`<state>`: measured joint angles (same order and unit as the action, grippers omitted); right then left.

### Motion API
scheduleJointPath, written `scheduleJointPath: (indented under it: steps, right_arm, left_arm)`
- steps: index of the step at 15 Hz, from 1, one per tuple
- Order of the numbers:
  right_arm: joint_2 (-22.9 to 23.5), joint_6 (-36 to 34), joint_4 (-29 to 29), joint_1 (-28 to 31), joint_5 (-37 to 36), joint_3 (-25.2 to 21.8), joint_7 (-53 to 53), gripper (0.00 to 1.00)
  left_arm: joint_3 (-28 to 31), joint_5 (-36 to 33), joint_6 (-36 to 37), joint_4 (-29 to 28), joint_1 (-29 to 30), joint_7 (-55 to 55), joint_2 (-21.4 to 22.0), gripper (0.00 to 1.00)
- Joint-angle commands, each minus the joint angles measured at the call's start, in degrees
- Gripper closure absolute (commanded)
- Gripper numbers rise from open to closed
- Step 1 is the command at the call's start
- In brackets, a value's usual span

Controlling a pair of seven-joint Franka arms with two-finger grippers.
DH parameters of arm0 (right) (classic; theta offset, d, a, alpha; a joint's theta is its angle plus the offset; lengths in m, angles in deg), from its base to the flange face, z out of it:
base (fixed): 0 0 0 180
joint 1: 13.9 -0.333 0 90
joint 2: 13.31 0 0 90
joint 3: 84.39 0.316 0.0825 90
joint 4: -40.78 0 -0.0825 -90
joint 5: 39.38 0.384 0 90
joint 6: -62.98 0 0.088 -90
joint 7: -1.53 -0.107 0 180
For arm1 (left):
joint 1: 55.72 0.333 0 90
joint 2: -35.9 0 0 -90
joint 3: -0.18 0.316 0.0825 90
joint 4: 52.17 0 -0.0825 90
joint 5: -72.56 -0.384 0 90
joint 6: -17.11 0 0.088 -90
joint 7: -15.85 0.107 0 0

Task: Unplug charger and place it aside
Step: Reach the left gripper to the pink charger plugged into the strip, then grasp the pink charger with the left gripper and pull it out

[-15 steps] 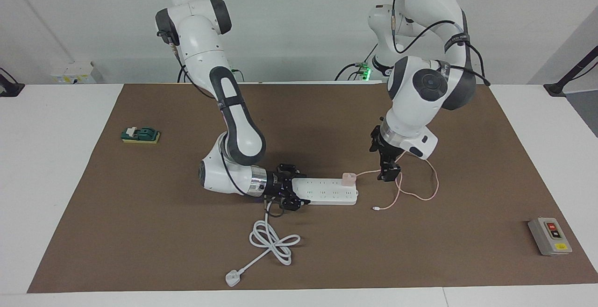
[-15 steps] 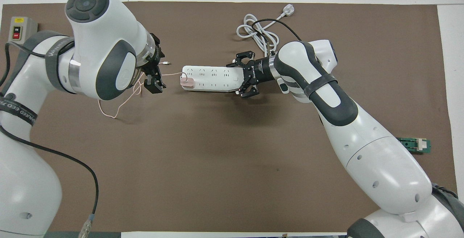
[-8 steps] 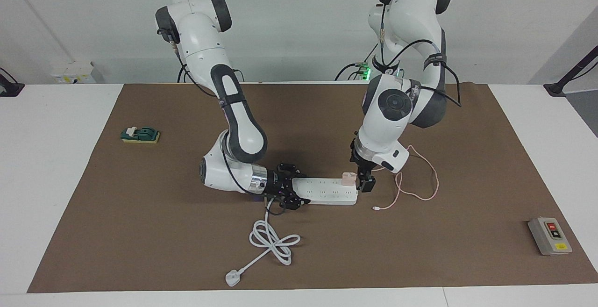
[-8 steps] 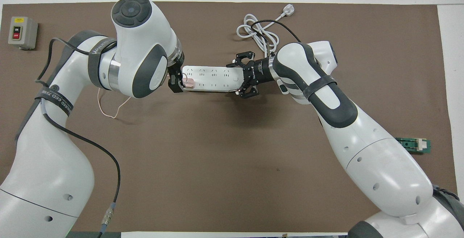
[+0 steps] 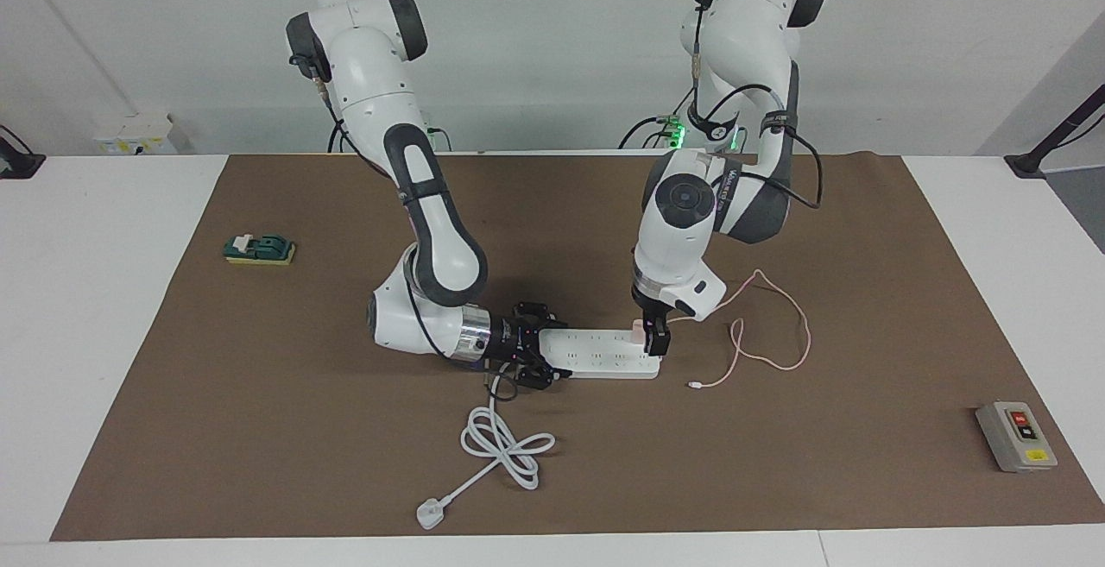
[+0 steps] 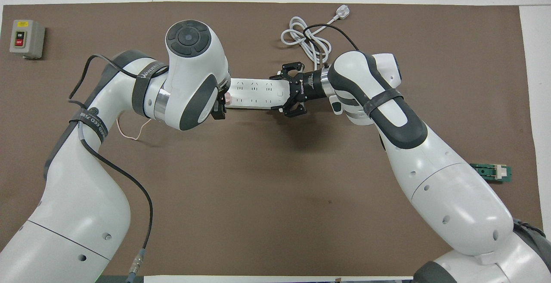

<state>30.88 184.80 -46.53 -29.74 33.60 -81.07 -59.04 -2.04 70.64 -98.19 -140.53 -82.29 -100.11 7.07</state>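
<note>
The pale pink charger (image 5: 637, 326) is plugged into the end of the white power strip (image 5: 604, 355) toward the left arm's end of the table. In the overhead view only a sliver of the charger (image 6: 227, 98) shows beside the strip (image 6: 258, 93). My left gripper (image 5: 653, 338) is down at the charger and hides most of it; it also shows in the overhead view (image 6: 221, 104). The thin pink cable (image 5: 781, 364) loops on the mat. My right gripper (image 5: 537, 358) clasps the strip's other end across its width; it also shows in the overhead view (image 6: 289, 93).
The strip's thick white cord (image 5: 505, 444) coils farther from the robots and ends in a white plug (image 5: 429, 513). A grey switch box (image 5: 1016, 436) sits at the left arm's end of the mat. A green block (image 5: 259, 248) lies at the right arm's end.
My left gripper has swung from over the cable loops to the charger and come down on it. The right gripper and the strip have barely moved.
</note>
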Motion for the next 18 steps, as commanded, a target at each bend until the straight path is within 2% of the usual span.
scheduleJointPath:
  steps: [1, 4, 6, 10, 13, 14, 15, 17, 18]
  right_arm:
    - [3.4, 3.9, 0.7, -0.2, -0.8, -0.1, 0.4, 1.0]
    - [3.4, 3.9, 0.8, -0.3, -1.0, -0.1, 0.4, 1.0]
    - [3.4, 3.9, 0.8, -0.4, -1.0, -0.1, 0.4, 1.0]
    - [3.4, 4.0, 0.8, -0.4, -1.6, -0.1, 0.4, 1.0]
    - [3.4, 4.0, 0.8, -0.4, -1.7, -0.1, 0.4, 1.0]
    - [3.4, 4.0, 0.8, -0.4, -1.7, -0.1, 0.4, 1.0]
    - [3.4, 4.0, 0.8, -0.4, -1.7, -0.1, 0.4, 1.0]
    - [3.4, 4.1, 0.8, -0.4, -1.6, -0.1, 0.4, 1.0]
    - [3.4, 4.0, 0.8, -0.4, -1.7, -0.1, 0.4, 1.0]
  left_arm:
    - [0.7, -1.7, -2.1, -3.4, -0.9, -0.2, 2.3, 0.0]
    - [0.7, -1.7, -3.1, -4.2, -0.7, 1.0, 2.4, 0.03]
    - [0.7, -1.7, -4.1, -5.0, -0.5, 2.5, 2.5, 0.08]
    - [0.6, -1.6, -5.1, -5.4, -0.4, 3.8, 2.5, 0.1]
    - [0.6, -1.7, -5.7, -5.9, -0.3, 4.3, 2.7, 0.21]
    - [0.6, -1.6, -6.0, -6.5, -0.3, 4.9, 2.9, 0.27]
    - [0.6, -1.6, -6.5, -7.1, -0.3, 5.3, 3.0, 0.39]
    - [0.6, -1.7, -6.6, -7.8, -0.3, 5.7, 3.4, 0.69]
    - [0.6, -1.7, -6.5, -7.9, -0.3, 6.3, 3.5, 0.88]
